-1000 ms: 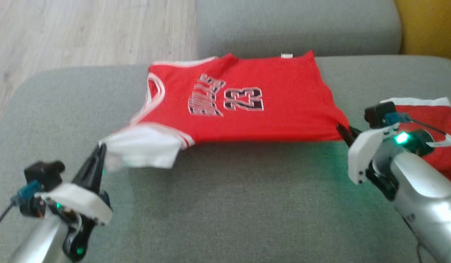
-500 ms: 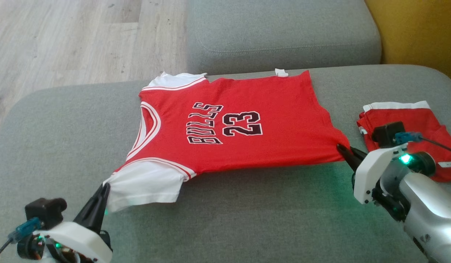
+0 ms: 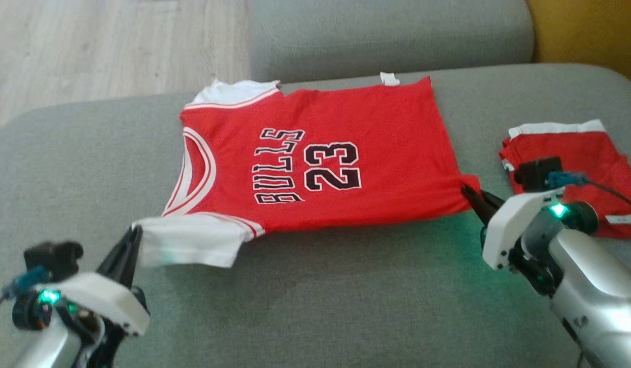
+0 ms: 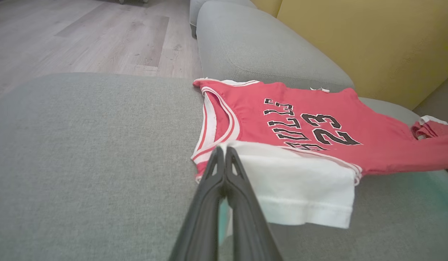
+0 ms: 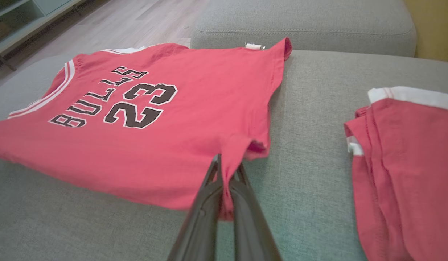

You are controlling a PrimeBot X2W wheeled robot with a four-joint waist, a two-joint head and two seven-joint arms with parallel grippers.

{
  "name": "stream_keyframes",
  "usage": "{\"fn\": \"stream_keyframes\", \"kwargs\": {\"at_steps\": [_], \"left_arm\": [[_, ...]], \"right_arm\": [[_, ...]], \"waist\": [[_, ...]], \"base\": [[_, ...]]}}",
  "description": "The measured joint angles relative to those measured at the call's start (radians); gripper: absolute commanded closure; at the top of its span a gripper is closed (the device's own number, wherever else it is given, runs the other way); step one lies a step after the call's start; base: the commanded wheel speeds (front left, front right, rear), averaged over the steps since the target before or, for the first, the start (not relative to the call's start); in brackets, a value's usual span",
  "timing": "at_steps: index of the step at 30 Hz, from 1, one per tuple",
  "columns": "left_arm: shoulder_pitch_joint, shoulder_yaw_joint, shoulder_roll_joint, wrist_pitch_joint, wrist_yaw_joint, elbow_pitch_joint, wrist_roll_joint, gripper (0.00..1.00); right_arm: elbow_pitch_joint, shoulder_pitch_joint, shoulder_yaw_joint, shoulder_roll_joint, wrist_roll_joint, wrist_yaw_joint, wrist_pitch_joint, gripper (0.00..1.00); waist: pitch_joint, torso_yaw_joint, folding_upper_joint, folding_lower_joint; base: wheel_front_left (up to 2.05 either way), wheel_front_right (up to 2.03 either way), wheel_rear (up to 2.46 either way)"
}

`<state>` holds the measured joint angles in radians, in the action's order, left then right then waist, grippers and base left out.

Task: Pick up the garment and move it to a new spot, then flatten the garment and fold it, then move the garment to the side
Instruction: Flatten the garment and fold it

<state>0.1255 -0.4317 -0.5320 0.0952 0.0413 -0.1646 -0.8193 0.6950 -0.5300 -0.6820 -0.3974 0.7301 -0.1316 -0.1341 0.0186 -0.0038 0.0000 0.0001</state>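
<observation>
Flattening step: jersey [image 3: 315, 153] lies spread mid-sofa [image 3: 346, 296], toward 12 o'clock. Left claw [image 3: 133, 234] pinches its sleeve [image 3: 192, 245] at 7 o'clock, and right claw [image 3: 467, 191] pinches its hem at 4. Next, likely: tug it taut, let go, then fold.

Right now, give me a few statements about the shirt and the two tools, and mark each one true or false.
1. The left tool is shut on the shirt's white sleeve. True.
2. The right tool holds the neckline. False: it pinches a corner of the bottom hem.
3. The shirt's number is 32. False: it is 23.
4. The shirt is spread over a grey cushion. True.
5. A second red garment lies near the right tool. True.
</observation>
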Motion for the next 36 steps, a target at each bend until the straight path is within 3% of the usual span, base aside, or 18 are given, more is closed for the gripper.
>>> {"fn": "stream_keyframes", "kwargs": {"at_steps": [4,19,36], "left_arm": [[0.094,-0.021,-0.002,0.043,-0.011,-0.048,0.016,1.0],[0.465,-0.125,0.004,0.211,-0.123,-0.332,0.092,1.0],[0.708,-0.258,0.031,0.192,-0.166,-0.551,0.189,1.0]], "right_arm": [[0.018,-0.043,0.036,0.028,-0.021,0.0,-0.027,1.0],[0.193,-0.236,0.112,0.139,-0.095,0.0,-0.1,1.0],[0.329,-0.37,0.08,0.202,-0.135,0.0,-0.067,1.0]], "waist": [[0.037,-0.004,0.0,0.0001],[0.165,-0.024,0.0,0.0002],[0.257,-0.05,0.0,0.0]], "base": [[0.0,0.0,0.0],[0.0,0.0,0.0],[0.0,0.0,0.0]]}}
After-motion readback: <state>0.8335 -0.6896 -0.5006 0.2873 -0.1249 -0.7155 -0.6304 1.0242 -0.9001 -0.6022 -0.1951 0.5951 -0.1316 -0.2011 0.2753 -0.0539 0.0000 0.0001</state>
